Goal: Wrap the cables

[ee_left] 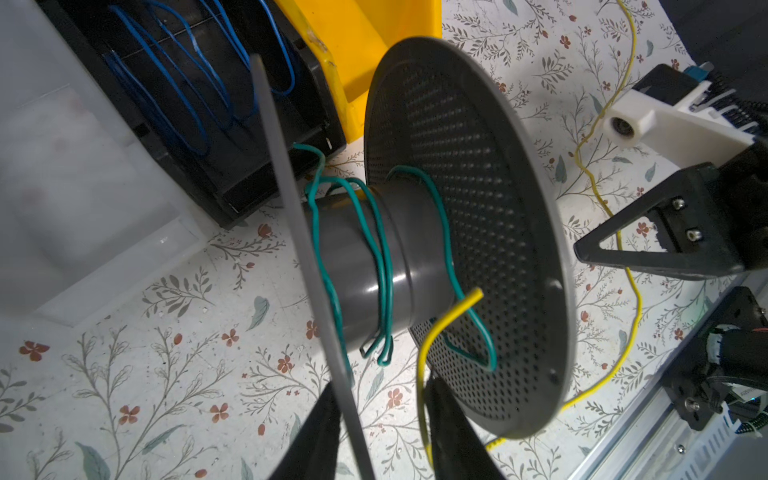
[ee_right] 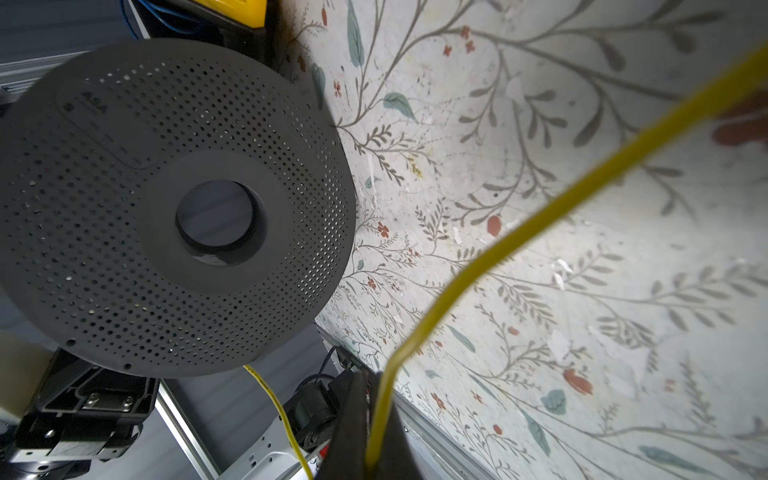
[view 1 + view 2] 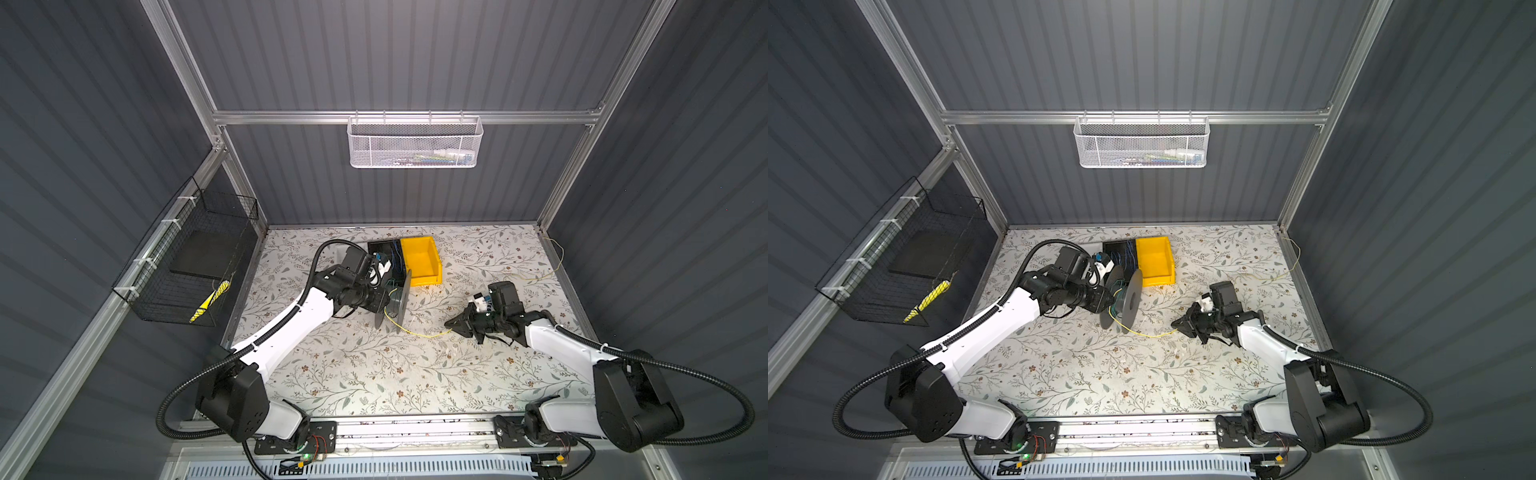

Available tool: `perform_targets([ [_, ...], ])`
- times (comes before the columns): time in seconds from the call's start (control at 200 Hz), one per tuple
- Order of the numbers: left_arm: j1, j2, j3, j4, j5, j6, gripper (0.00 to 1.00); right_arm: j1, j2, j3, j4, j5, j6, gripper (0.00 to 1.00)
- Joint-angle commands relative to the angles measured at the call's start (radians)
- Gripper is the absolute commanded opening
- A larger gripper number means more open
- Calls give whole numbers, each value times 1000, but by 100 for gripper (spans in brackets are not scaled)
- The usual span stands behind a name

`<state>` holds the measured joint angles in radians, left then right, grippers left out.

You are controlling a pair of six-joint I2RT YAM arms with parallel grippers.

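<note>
Yellow cable [image 3: 419, 334]: lying left-to-right across mid-frame in both top views, being pinched tight by right gripper [image 3: 448, 323] at centre-right, free end poking up beside spool [image 3: 395, 301] hub between half-parted jaws of nearer left gripper [image 1: 384, 399].

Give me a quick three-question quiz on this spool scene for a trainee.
1. True or false: the right tool is shut on the yellow wire.
2. Which wire colour is already wound on the spool? A blue, B green, C red.
3. Fill in: the blue wires lie in the ___ bin.
Key: 1 true; 2 B; 3 black.
</note>
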<state>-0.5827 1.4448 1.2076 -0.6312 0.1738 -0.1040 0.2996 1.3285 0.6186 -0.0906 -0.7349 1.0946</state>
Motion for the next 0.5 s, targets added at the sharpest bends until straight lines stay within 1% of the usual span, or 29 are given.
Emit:
perform_targets([
  [0.0, 1, 6, -14, 2, 7, -35, 42, -2, -2, 25, -29, -16, -27, 0],
  [0.025, 1, 5, -14, 1, 7, -38, 44, -3, 0, 25, -28, -17, -29, 0],
  [0.15, -5, 8, -10, -4, -1, -50, 47, 1, 13, 37, -18, -39, -37, 0],
  [0.305, -8, 6, -10, -3, -38, -70, 47, 12, 31, 72, -58, -70, -99, 0],
  [0.435, -7, 4, 0, -7, -60, -83, 48, 12, 35, 69, -58, -95, -129, 0],
  [0.49, -8, 7, 3, -12, -65, -87, 46, 12, 38, 64, -47, -103, -126, 0],
])
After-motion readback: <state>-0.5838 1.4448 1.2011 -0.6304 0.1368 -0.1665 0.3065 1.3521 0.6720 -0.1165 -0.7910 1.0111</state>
